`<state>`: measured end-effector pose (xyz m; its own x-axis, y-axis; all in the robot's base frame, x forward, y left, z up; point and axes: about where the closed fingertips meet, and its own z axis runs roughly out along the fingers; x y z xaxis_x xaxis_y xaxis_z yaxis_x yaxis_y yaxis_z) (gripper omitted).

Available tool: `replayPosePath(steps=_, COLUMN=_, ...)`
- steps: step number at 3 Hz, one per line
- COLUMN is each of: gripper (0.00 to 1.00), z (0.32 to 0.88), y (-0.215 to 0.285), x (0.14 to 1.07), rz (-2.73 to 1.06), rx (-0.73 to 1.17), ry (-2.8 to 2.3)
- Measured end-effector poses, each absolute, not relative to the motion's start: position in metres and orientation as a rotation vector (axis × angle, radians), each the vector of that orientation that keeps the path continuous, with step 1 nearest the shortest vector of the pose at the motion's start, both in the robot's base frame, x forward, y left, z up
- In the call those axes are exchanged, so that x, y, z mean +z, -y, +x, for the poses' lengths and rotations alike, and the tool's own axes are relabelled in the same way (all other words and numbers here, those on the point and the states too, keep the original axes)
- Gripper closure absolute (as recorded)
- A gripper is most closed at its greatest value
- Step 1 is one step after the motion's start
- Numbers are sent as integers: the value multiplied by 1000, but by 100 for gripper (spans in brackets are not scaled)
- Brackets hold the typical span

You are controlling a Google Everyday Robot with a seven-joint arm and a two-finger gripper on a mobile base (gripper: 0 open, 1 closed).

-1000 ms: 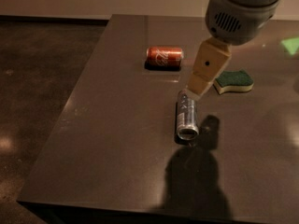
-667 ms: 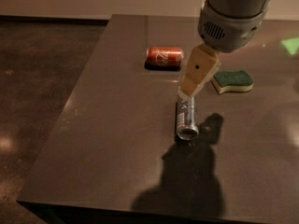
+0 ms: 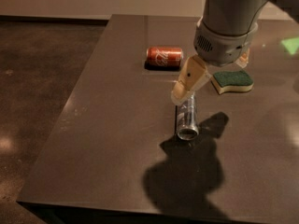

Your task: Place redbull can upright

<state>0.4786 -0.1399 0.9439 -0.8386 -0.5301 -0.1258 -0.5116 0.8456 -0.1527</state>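
Lying on its side, the redbull can [image 3: 188,118] points its silver end at the table's [image 3: 93,125] near edge, so we judge it not yet stood up. The gripper [image 3: 189,83] hangs just over its far end, likely to grasp there; its jaws stand wide open. A cola can [image 3: 164,56] lies far left, a sponge [image 3: 232,80] right.

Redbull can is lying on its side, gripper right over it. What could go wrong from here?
1. The redbull can lies flat on the smooth table. The gripper sits above its far end, so an off-centre touch might roll it away.
2. A grasp that close to one end may let the can swing or slip while it is being tipped upright.
3. The sponge and cola can lie nearby, so a wide swing could knock them.
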Motion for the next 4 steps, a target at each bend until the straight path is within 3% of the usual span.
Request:
replayPosePath(steps=2, gripper=0, z=488, y=133, x=895, rz=-676, rx=-29, ry=-2993)
replayPosePath(steps=4, gripper=0, z=508, y=130, x=870, rz=-564, rx=-62, ry=-3073)
